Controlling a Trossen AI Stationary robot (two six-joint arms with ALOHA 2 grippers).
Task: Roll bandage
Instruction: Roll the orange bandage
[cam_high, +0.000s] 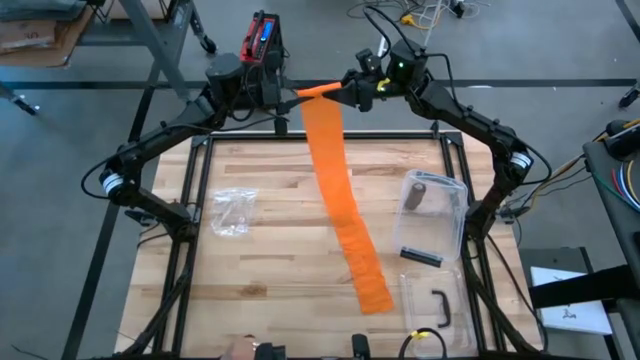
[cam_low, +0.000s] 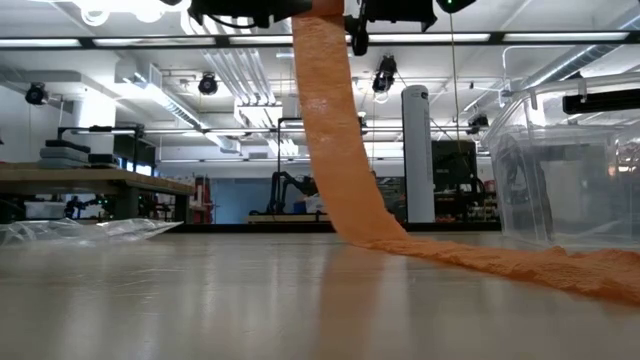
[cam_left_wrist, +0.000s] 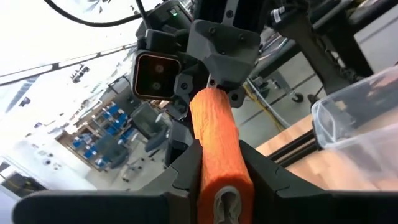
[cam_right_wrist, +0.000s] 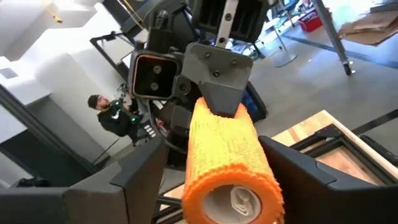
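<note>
**Orange strip mostly still unrolled, small roll started up high**

Orange bandage (cam_high: 342, 190) is my job here, and I've got its rolled end lifted above the far edge of the wooden table (cam_high: 270, 240). My left gripper (cam_left_wrist: 219, 180) is pinching one end of the little roll, fingers pressed against it. My right gripper (cam_right_wrist: 214, 180) faces it from the other side: the roll sits between those fingers, which stand apart on either flank, and I can't tell whether they're touching it.

Progress? Early, I'd say. Only a short, thick core is wound. From it the strip hangs down, meets the table and runs flat all the way toward the near edge. That whole length is left to take up.

Around me: a crumpled clear plastic bag (cam_high: 230, 212) lies well off to the left of the strip, no bother. A clear plastic bin (cam_high: 436, 215) with dark items inside sits just right of the strip's lower half; another dark piece lies beyond it near the front. The tail passes close by that bin, so I judge it could drag against it as I wind.
</note>
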